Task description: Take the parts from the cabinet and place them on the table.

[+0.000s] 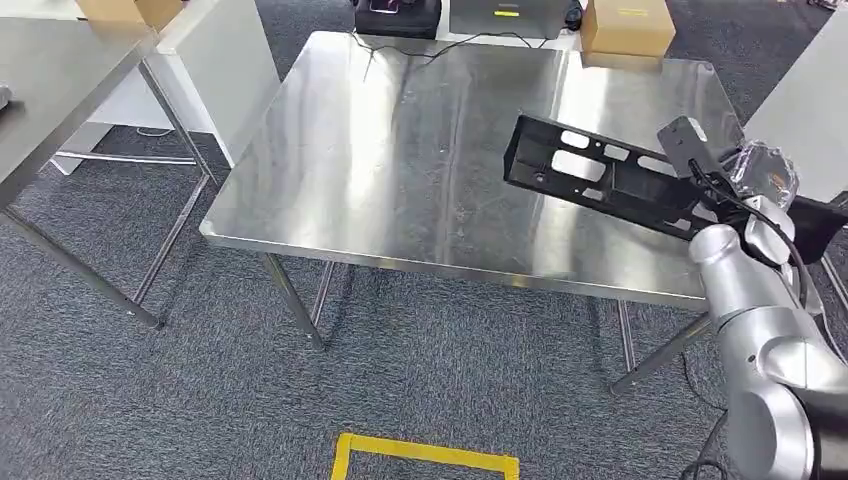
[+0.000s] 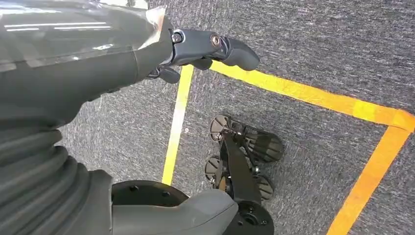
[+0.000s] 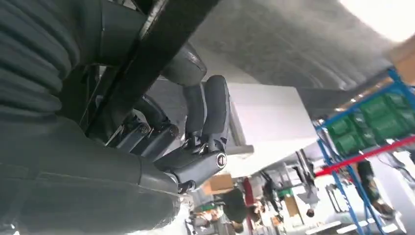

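Observation:
A long black bracket part (image 1: 590, 175) with cut-out slots hangs tilted above the right side of the steel table (image 1: 400, 150), not touching it. My right hand (image 1: 752, 195) grips its right end; in the right wrist view the dark fingers (image 3: 205, 105) curl around the part's black bar (image 3: 161, 44). My left hand (image 2: 88, 98) hangs beside my body over grey carpet, fingers apart and holding nothing.
A cardboard box (image 1: 625, 25) and black equipment (image 1: 395, 15) with a cable sit at the table's far edge. Another steel table (image 1: 50, 90) stands to the left, a pale surface (image 1: 805, 110) to the right. Yellow floor tape (image 1: 425, 455) marks the carpet in front.

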### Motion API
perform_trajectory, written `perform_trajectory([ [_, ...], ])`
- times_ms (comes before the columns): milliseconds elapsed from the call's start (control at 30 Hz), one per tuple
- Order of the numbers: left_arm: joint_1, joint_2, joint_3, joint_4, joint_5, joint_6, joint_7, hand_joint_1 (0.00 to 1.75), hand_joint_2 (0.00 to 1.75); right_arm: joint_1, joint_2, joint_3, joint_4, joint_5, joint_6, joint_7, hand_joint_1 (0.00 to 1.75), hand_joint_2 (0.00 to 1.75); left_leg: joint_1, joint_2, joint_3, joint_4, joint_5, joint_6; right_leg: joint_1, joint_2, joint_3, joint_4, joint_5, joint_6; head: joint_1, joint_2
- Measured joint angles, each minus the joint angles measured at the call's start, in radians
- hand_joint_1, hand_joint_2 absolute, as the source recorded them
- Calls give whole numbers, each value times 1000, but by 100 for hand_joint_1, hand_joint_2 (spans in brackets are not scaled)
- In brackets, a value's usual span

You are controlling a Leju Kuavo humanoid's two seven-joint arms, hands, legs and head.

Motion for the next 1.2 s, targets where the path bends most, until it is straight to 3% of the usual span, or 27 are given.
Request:
perform_trajectory([
  [767, 2, 13, 0, 0, -8, 0, 9, 0, 175, 46, -11, 0, 48, 21, 5, 8, 175, 175, 0, 0, 0, 0, 0, 0, 0, 0, 0, 0, 0, 0, 0, 0],
  [1200, 3, 17, 0, 0, -26, -14, -3, 0, 175, -48, -3, 5, 45, 98, -8, -27, 175, 175, 0, 0, 0, 0, 0, 0, 0, 0, 1, 0, 0, 0, 0, 0],
])
